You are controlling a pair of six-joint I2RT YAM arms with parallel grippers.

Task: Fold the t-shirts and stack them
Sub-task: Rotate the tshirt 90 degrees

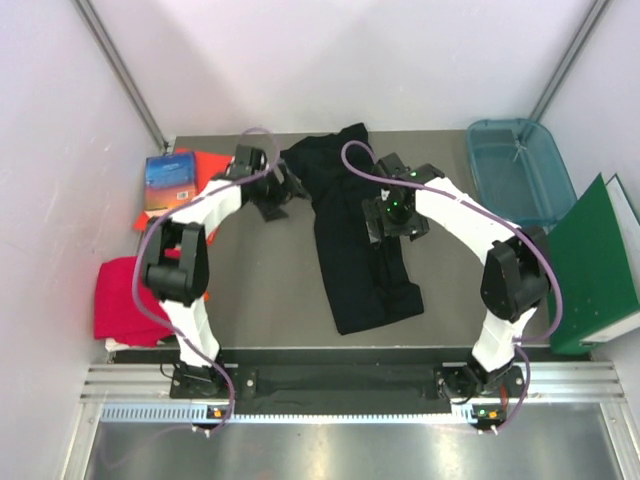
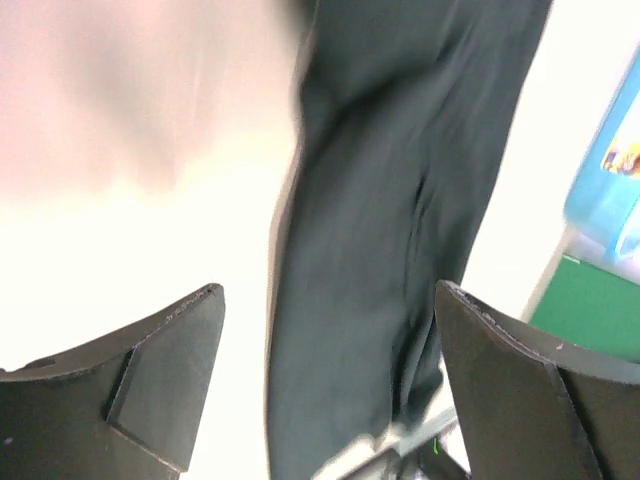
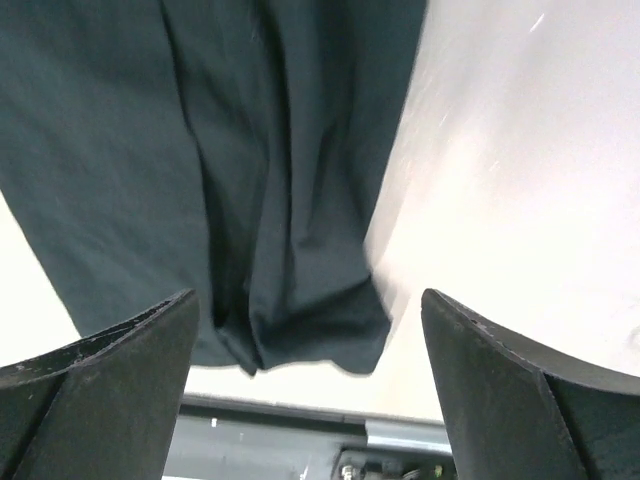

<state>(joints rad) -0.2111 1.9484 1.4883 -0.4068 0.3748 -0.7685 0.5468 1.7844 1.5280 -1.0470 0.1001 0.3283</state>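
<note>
While both claws stand wide and hold nothing, the black t-shirt [image 1: 350,240] lies as a long, narrow band down the middle of the grey table [image 1: 260,290].
Its soft matte cloth, creased lengthwise, runs from upper centre of the overhead view to a broader, rumpled end at lower centre. The left gripper [image 1: 270,193] hovers by its upper left edge. The right gripper [image 1: 390,215] hangs over its middle, dark wedge-shaped fingers [image 3: 100,390] spread above the folds. The crimson-pink t-shirt [image 1: 125,295] is a flat folded rectangle at the left edge. A glossy blue book [image 1: 168,180] on a stiff red sheet [image 1: 205,160] lies upper left. A translucent teal bin [image 1: 520,165] and a green binder [image 1: 590,265] are at right.
</note>
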